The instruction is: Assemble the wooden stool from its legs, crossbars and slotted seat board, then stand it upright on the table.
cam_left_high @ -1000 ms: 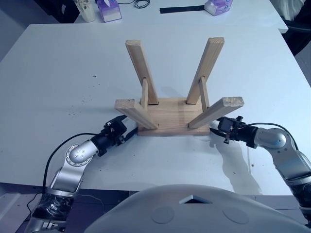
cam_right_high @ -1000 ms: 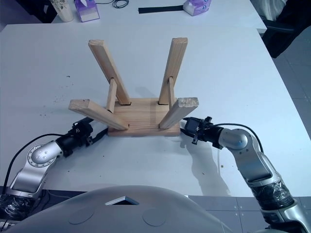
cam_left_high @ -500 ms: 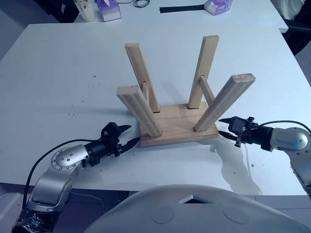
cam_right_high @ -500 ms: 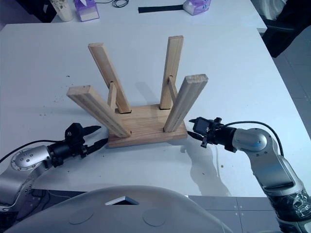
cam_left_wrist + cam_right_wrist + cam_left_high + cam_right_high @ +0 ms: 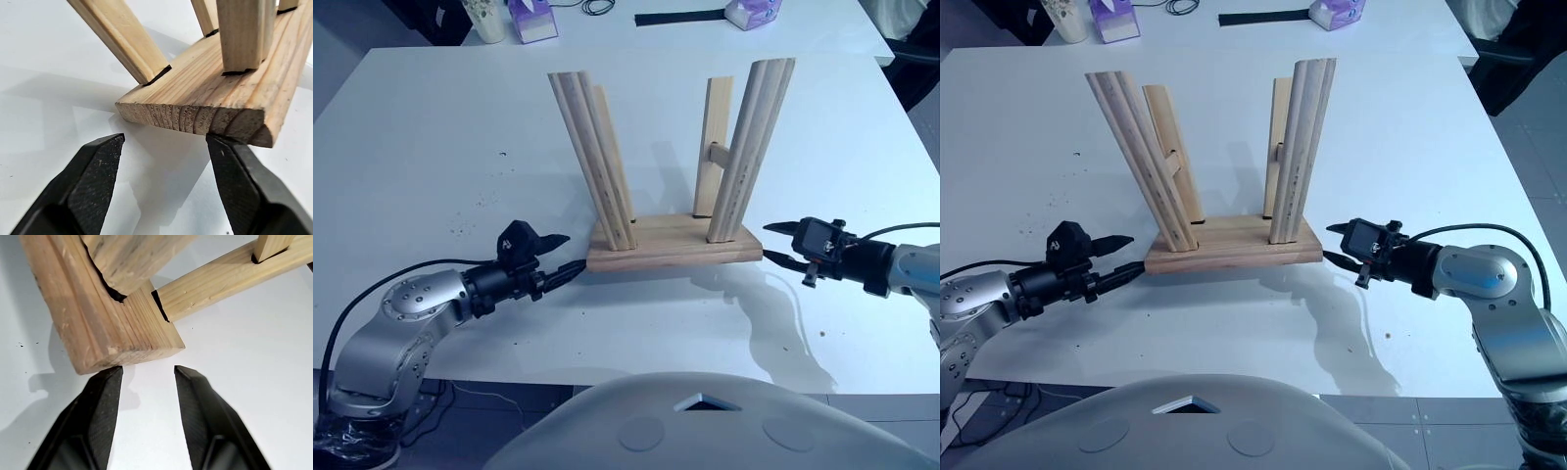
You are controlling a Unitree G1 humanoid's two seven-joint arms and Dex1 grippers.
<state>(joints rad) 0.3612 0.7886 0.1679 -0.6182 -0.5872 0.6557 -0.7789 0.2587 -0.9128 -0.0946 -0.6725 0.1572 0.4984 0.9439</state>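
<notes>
1. No readable text, numbers or signs.
2. Purple box [image 5: 532, 20], just beyond the table's far edge, left side: print too small to read.
3. Second purple box [image 5: 751, 12], beyond the far edge, right side: same.
4. Cup [image 5: 486, 18] beside the first box: speckled pattern, no letters.
5. Left gripper [image 5: 576, 251]: small pale mark on housing, illegible.
</notes>
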